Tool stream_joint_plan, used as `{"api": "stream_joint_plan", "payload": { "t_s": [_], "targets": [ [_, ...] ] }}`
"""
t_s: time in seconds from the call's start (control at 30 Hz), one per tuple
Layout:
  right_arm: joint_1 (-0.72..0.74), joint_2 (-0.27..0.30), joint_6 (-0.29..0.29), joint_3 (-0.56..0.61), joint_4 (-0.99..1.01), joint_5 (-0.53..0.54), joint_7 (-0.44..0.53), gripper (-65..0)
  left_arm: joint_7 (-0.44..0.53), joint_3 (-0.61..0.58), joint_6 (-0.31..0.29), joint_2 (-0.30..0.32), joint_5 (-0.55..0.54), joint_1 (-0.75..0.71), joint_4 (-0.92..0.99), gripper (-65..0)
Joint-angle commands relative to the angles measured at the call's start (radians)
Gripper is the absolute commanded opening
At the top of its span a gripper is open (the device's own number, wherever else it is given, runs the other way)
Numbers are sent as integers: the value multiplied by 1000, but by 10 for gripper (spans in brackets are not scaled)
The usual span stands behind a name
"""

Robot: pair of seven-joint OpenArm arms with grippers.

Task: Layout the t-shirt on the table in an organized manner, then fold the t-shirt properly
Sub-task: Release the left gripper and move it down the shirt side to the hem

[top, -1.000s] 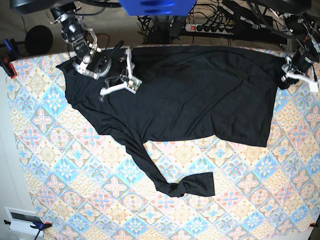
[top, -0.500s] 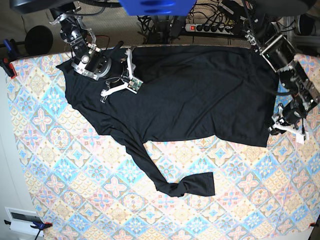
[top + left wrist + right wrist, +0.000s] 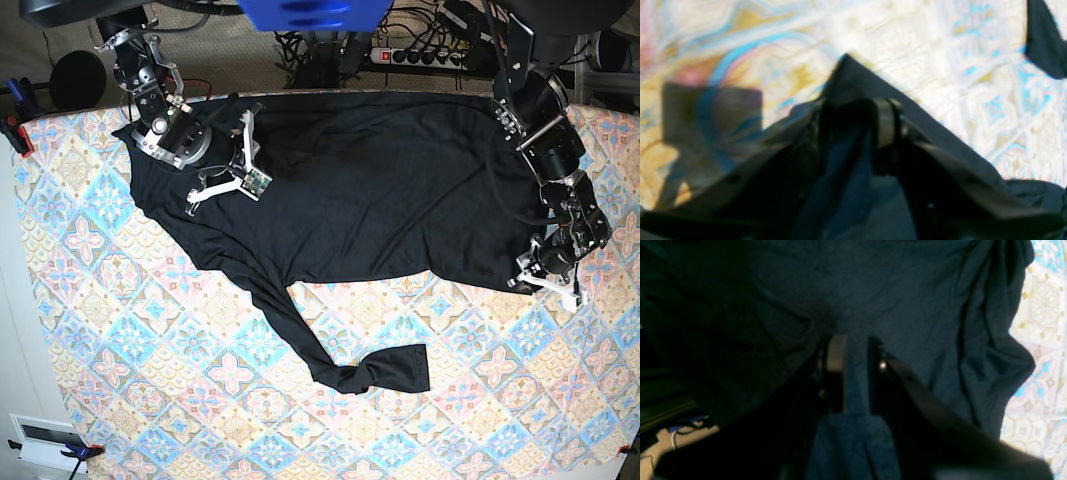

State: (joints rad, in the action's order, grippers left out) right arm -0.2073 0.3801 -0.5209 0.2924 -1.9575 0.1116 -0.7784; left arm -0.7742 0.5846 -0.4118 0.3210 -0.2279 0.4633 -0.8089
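The black t-shirt [image 3: 380, 190] lies spread across the far half of the table [image 3: 150, 330], with one long sleeve [image 3: 370, 372] twisted toward the front. My right gripper [image 3: 228, 160] hovers above the shirt's upper left part. In the right wrist view its fingers [image 3: 836, 353] stand close together with nothing between them. My left gripper [image 3: 545, 280] is at the shirt's lower right hem corner. In the left wrist view its fingers [image 3: 885, 123] stand apart, astride the pointed corner of the cloth [image 3: 848, 71], which lies flat on the table [image 3: 940, 50].
Behind the table's far edge run a power strip [image 3: 420, 55] and cables. A black round object [image 3: 78, 78] and a clamp [image 3: 15, 130] sit at the far left corner. A white box [image 3: 45, 442] is at the front left.
My left arm has swung from the shirt's upper right corner down its right edge to the lower hem corner, and its jaws have widened. My right gripper has shifted slightly left.
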Motion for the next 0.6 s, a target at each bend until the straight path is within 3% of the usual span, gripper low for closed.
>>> {"api": "stream_joint_plan", "payload": {
  "t_s": [0.0,0.17,0.57],
  "targets": [
    [9,7,2,-5,-13,9,18,-547,5,-16,-3,14,-8,25,-11,-395],
    [10,7,2,-5,-12,9,18,-547,15,-47,-3,14,-8,22,-10,-323],
    [47,7,3,-3,-10,10,18,-547,6,-8,-3,51,-12,18,-65,-320]
  ]
}}
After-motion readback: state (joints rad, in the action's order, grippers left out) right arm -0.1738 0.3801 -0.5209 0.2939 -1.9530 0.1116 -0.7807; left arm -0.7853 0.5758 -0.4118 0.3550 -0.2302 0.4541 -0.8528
